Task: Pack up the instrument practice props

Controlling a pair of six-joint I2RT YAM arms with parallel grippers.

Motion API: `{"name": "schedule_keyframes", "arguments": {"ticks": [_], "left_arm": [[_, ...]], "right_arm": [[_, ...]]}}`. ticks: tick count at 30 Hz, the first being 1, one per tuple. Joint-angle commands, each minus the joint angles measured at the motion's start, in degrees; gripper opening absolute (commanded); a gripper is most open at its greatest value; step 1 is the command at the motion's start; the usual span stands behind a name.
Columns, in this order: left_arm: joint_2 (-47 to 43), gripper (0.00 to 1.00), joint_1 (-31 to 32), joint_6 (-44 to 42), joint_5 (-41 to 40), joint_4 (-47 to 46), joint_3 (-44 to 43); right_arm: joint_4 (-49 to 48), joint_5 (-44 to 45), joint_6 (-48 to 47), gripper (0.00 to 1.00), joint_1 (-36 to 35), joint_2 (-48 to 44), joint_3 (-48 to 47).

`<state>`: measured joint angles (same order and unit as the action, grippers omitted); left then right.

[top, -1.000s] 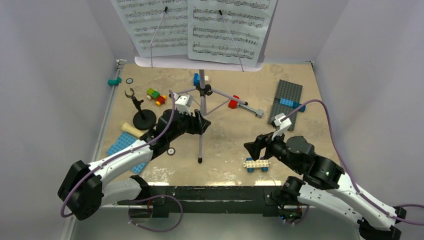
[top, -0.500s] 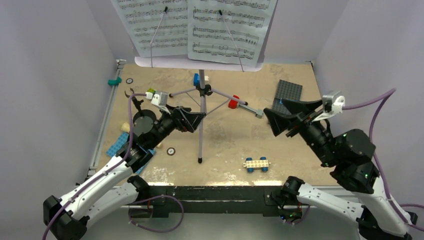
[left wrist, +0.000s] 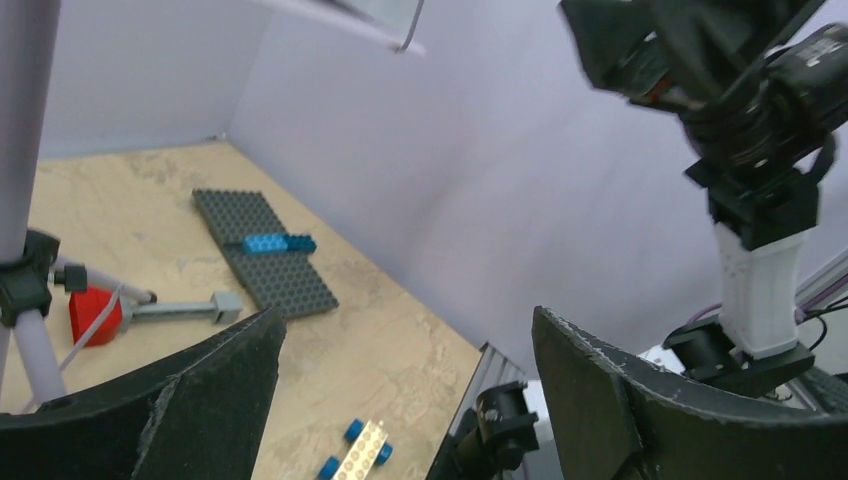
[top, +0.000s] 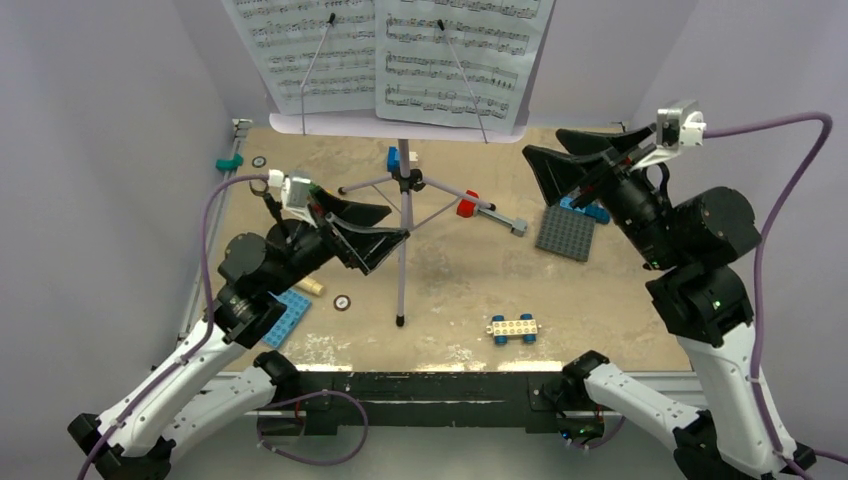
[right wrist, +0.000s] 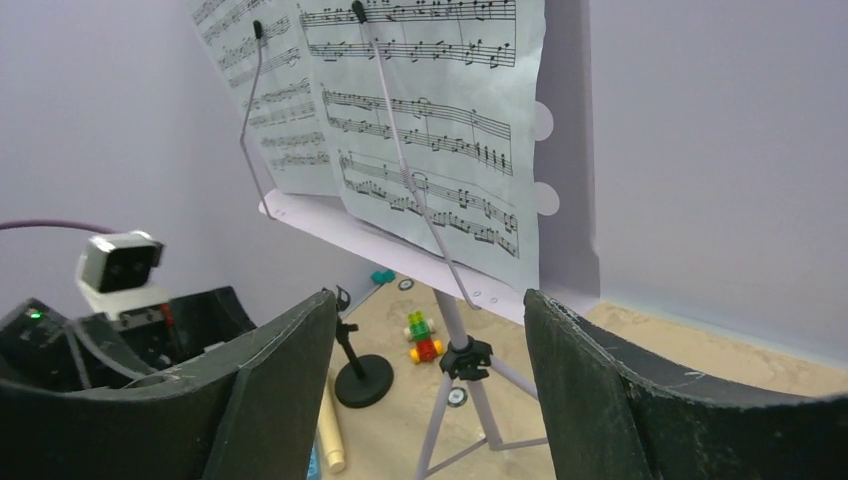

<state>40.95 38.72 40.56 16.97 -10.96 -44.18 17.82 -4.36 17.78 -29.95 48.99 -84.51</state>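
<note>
Tan mottled surface (top: 450, 290), walled on three sides in pale lilac. We list from the near edge outward.

1. Toy car (top: 514, 327), white with blue wheels, near the front edge, apart from both arms.
2. Blue baseplate (top: 282, 318), flat at near left, partly under the left arm.
3. Cream-yellow toy microphone (right wrist: 331, 435), lying flat just beside the round base of the black mic stand (right wrist: 362, 380), which stands upright. Both sit to the left of the left claw, apart from its tips.
4. Left claw (top: 398, 224): fingers spread wide with nothing between them, held above the surface. The pole of the lilac music stand (top: 402, 270) rises just beside its tips, outside the gap. We cannot tell whether a tip touches the pole.
5. Red brick (top: 466, 207) beside a tripod leg. Grey baseplate (top: 566, 232) carrying blue bricks (top: 590, 210), at far right.
6. Right claw (top: 541, 142): raised high at the right, fingers wide apart and empty. It faces the white sheet-music pages (top: 450, 60), which rest on the stand's ledge under two wire holders, well apart from its tips.

Room: we note bare surface between the tripod and the grey baseplate, and in front of the tripod toward the toy car. The side walls stand close to each arm.
</note>
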Motion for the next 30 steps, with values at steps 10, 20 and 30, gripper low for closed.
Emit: {"name": "schedule_keyframes", "arguments": {"ticks": [10,20,30], "left_arm": [[3.54,1.00,0.13,2.81,-0.86,-1.35,-18.30],[9.93,1.00,0.15,4.90,5.55,-5.81,-26.58],[20.72,1.00,0.13,6.08,8.01,-2.46,-37.60]], "right_arm": [[-8.30,-6.29,-0.18,0.70,4.07,8.59,-1.66],[-11.21,-4.63,-1.61,0.65,4.55,9.24,0.20],[-11.37,-5.25,-1.22,0.54,4.99,11.82,-0.89]]}}
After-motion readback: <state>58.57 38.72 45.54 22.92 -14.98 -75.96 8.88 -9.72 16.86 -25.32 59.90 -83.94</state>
